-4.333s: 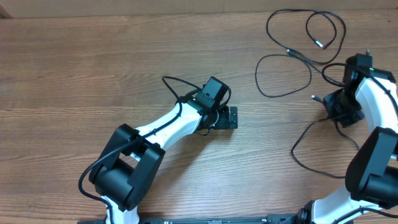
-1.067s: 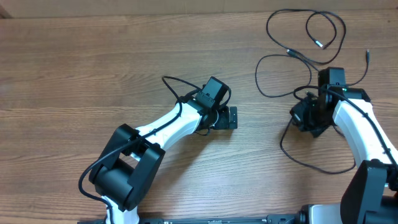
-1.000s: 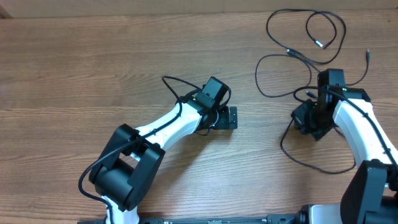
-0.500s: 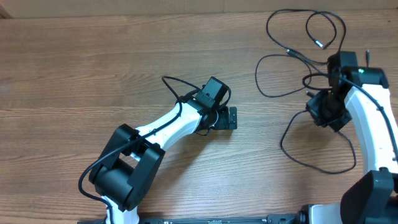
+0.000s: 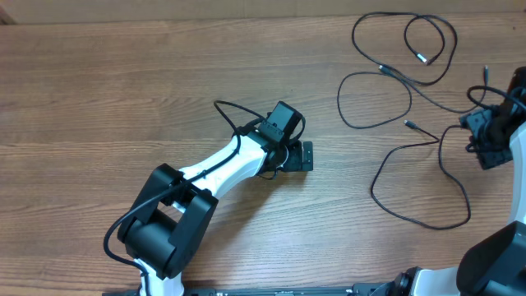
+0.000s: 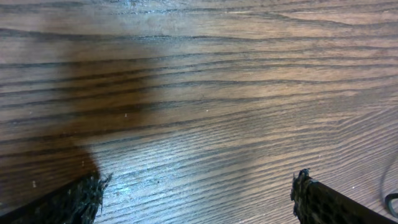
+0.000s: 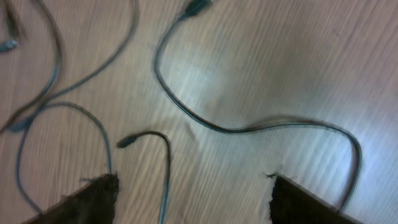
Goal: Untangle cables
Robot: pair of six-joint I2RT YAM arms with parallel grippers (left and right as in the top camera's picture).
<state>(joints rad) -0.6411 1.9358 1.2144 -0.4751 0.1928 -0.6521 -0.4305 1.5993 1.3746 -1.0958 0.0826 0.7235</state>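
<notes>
1. The cables [image 5: 383, 69] lie flat on the worktop [image 5: 123, 82], all in its right half. Two thin black cords loop and cross close to the far edge. A third one, with its plug end [image 5: 408, 126] lying free, makes a big loop nearer to the right edge.
2. This big loop has its long axis roughly from the far edge to the near edge. One strand of it runs toward the right gripper [image 5: 485, 141], which hangs at the right edge, just beside that strand. From this gripper, the cables lie toward the middle and the far edge.
3. The right gripper is wide, and I see nothing held in it.
4. The left gripper [image 5: 302, 154] is at the middle of the worktop, also wide and well apart from every cord. I judge the right arm is clearly the nearer one for the next pick.
5. The overhead view shows the whole layout and the crossings. The right wrist view, somewhat blurred, shows a curving cord [image 7: 214, 129] and a short plug tip [image 7: 121, 142] on the wood ahead of its fingers. The left wrist view shows almost only bare wood between the fingers.
</notes>
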